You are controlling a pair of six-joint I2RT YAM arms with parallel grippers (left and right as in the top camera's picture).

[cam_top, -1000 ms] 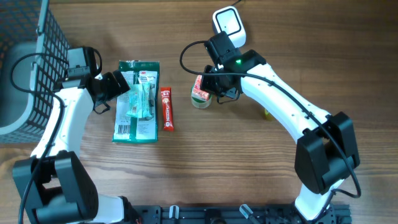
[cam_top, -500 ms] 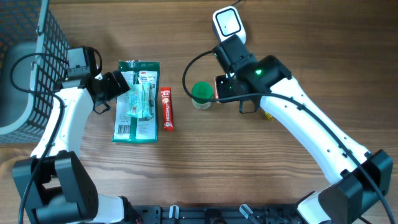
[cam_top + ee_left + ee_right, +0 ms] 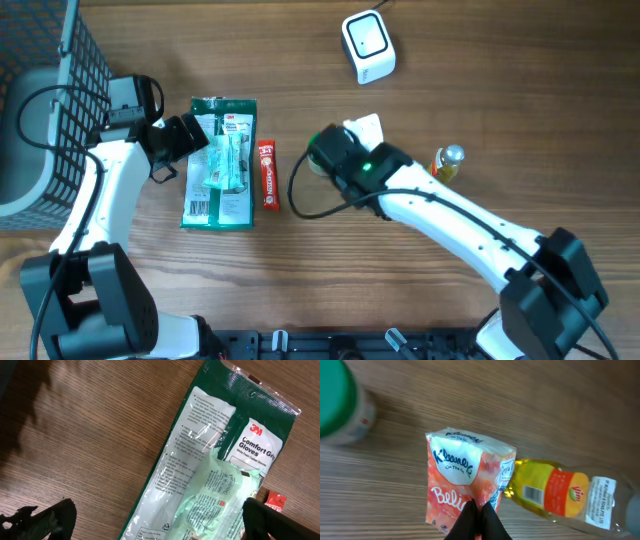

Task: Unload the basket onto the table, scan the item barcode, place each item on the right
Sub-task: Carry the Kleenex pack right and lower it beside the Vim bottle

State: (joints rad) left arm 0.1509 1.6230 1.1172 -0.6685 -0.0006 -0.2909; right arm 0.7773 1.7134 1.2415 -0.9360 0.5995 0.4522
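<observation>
- We see the right arm [image 3: 450, 215] stretched from the near right corner of the brown wooden table [image 3: 480, 60] to its middle, with the forearm low and the wrist turned toward the far edge.
- The right gripper [image 3: 479, 522] is clenched. Its dark fingertips meet on the near edge of the orange-and-white plastic pack of Kleenex tissues [image 3: 462, 480] and pinch the wrapper.
- From overhead, the pack of Kleenex tissues [image 3: 367, 127] is at mid-table, just beyond that wrist. It lies well short of the white barcode scanner [image 3: 368, 47], which sits by the far edge.
- In the right wrist view, a small plastic bottle of yellow oil [image 3: 555, 492] stands upright just right of the pack. Whether the two touch, we cannot tell.
- A green-lidded jar [image 3: 335, 405] is to the left of the pack and apart from it.
- The left arm [image 3: 100, 190] rises from the near left corner, bends at the elbow and points its wrist to the right.
- The left gripper [image 3: 157, 520] is spread wide and holds nothing. Its two fingertips are over the left part of a green plastic packet of gloves [image 3: 210, 460].
- A red tube [image 3: 268, 175] lies just beside the packet's right edge.
- A dark wire basket [image 3: 60, 60] occupies the far left corner.
</observation>
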